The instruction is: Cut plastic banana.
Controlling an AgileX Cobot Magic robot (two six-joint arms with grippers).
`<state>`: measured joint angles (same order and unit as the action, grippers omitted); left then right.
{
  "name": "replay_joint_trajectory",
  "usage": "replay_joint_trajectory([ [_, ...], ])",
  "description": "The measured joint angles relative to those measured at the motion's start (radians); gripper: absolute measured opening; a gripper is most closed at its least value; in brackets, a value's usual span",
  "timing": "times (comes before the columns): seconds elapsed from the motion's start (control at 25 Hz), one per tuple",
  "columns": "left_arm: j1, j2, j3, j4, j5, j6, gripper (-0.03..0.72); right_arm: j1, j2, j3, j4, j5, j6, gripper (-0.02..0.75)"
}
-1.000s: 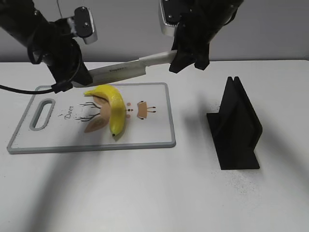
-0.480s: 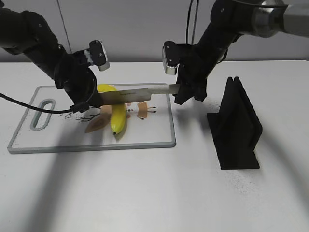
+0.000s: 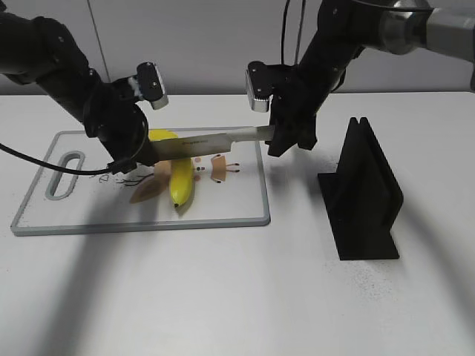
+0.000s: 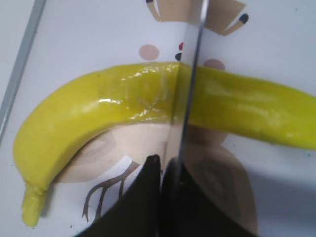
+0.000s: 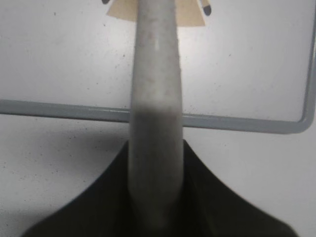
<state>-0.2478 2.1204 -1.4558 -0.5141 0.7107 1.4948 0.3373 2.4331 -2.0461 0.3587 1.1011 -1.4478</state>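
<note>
A yellow plastic banana [image 3: 181,187] lies on the white cutting board [image 3: 44,216]. A long knife [image 3: 215,141] is held on edge across its upper part. My right gripper [image 3: 276,135] is shut on the pale knife handle [image 5: 155,98] at the board's right edge. My left gripper [image 3: 137,152] is shut on the far end of the blade, left of the banana. In the left wrist view the blade edge [image 4: 190,74] presses across the banana [image 4: 98,108] at its middle, running out from between the left gripper's fingers [image 4: 160,168]. The banana looks whole.
A black knife stand [image 3: 364,200] stands on the table to the right of the board. The board has a grey rim [image 5: 64,111], a handle slot [image 3: 65,174] at its left end and a printed deer drawing.
Over the last second both grippers came down with the knife, from above the board onto the banana. Since half a second ago the knife has barely moved.
</note>
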Motion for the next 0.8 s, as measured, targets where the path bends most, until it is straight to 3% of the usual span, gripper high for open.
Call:
replay_joint_trajectory([
  [0.24, -0.001, -0.067, 0.011, 0.039, 0.068, -0.014, 0.005, 0.005, -0.023, -0.081, 0.005, 0.105, 0.009, 0.167],
  [0.72, -0.003, -0.218, 0.011, 0.096, 0.086, -0.017, 0.002, 0.011, -0.125, -0.088, 0.0, 0.117, 0.041, 0.167],
  [0.8, -0.003, -0.218, 0.011, 0.097, 0.083, -0.017, 0.036, 0.011, -0.125, -0.088, 0.0, 0.12, 0.042, 0.167],
])
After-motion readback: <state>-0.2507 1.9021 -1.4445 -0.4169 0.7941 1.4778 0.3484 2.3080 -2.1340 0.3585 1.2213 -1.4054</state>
